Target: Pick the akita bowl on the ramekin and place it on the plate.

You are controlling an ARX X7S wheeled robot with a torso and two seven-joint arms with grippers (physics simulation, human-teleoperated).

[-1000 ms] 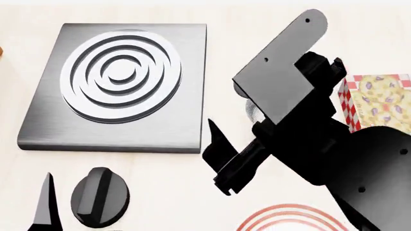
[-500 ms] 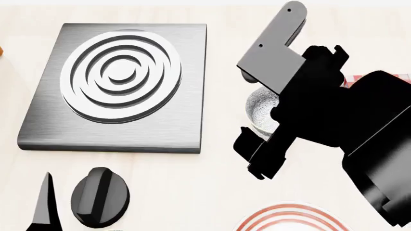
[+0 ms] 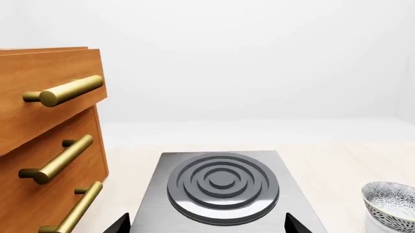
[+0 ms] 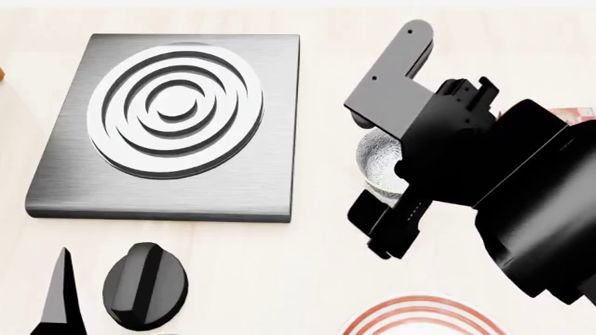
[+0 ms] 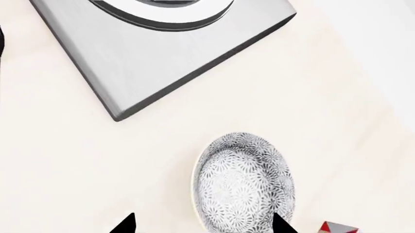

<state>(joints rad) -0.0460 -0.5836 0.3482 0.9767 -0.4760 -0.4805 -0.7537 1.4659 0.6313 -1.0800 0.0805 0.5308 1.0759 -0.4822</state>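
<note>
The akita bowl [image 5: 243, 182], grey-black speckled with a whitish patterned inside, sits upright just ahead of my right gripper [image 5: 202, 225]. That gripper is open, with one fingertip [image 5: 279, 224] over the bowl's edge and the other off to the side over bare table. In the head view the right arm hides most of the akita bowl [image 4: 375, 164]. The left wrist view shows the akita bowl [image 3: 392, 200] resting on the white ramekin [image 3: 374, 226]. The red-ringed plate [image 4: 419, 315] peeks in at the near edge. My left gripper [image 3: 207, 225] is open and empty.
A square steel burner plate [image 4: 167, 195] with raised rings lies left of the bowl. A black knob [image 4: 144, 286] sits near the front left. A wooden drawer cabinet [image 3: 45, 145] with brass handles stands at the far left. A red-checked box [image 5: 337, 227] lies right of the bowl.
My right arm has swung right and back over the bowl, now covering most of the checked box. Its gripper has shifted closer to the bowl. The left arm is still.
</note>
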